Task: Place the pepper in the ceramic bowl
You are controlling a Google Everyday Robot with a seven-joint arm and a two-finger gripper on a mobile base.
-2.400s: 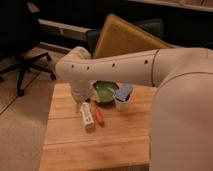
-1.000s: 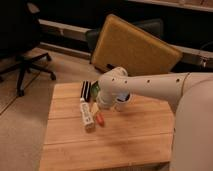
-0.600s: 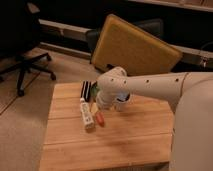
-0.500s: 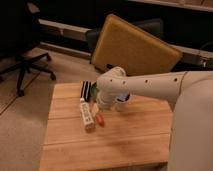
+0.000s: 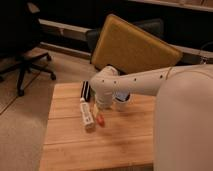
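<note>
Wooden table (image 5: 75,145) in mid-scene, with the white robot arm (image 5: 145,80) reaching in from the right across its far half. Gripper (image 5: 103,104) hangs off the bent wrist, pointing down over the table's far-centre area, just far of the pepper; can't tell if it's wide, narrow or holding anything. Pepper (image 5: 100,120) lies on the tabletop, small and orange-red, just right of the white bar (image 5: 86,113); can't tell if the gripper touches it. White bar lies lengthwise near-to-far. Dark object (image 5: 86,90) sits far of the bar. White cup (image 5: 122,99) right of the gripper, partly hidden by the arm. Yellow-brown panel (image 5: 135,47) leans behind the table; black office chair (image 5: 20,47) far left
</note>
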